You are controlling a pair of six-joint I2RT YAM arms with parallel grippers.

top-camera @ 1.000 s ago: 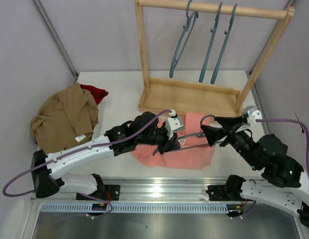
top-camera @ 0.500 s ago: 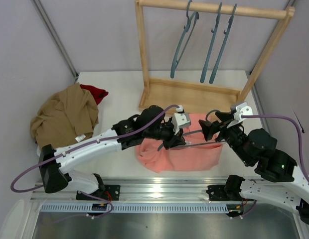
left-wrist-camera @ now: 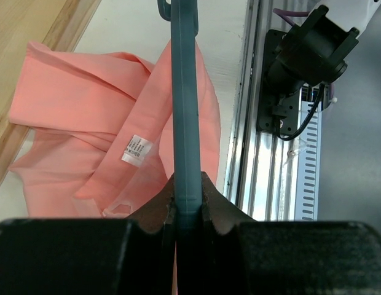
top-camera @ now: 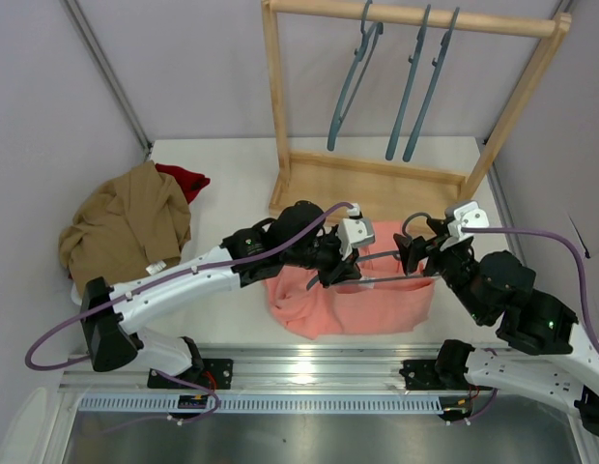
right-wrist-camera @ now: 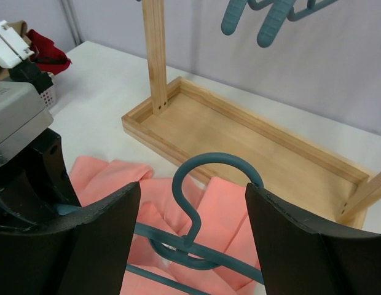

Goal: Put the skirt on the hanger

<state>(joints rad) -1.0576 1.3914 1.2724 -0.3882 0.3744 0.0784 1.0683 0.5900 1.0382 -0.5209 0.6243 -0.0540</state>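
Pale lilac walls [top-camera: 184, 68] close in a white worktop [top-camera: 232, 169]. At its far side stands a wooden rack [top-camera: 276, 97] with a tray-like base, and 3 spare hangers [top-camera: 408, 87] dangle from its rail.

The skirt [top-camera: 367, 309] lies at the near middle of the worktop, just in front of the rack's base. It is salmon-pink, plain, soft and matte, crumpled into loose folds. A small white label [left-wrist-camera: 136, 149] shows on an inner fold.

The hanger [left-wrist-camera: 185, 123] is slim, teal-blue and smooth like plastic, with a flat straight bar and a rounded hook [right-wrist-camera: 196, 184]. It runs across above the skirt. Whether any cloth hangs from it I cannot tell.

The left pincer [left-wrist-camera: 188, 206] is clamped tight on the hanger's bar, its dark fingers pressed against both sides. The right pincer [right-wrist-camera: 192, 196] stands wide apart, 1 black finger on each side of the hook, gripping nothing.

At the far left, well apart from the skirt, a tan garment [top-camera: 126, 227] lies in a heap with a dark red garment [top-camera: 184, 179] behind it.
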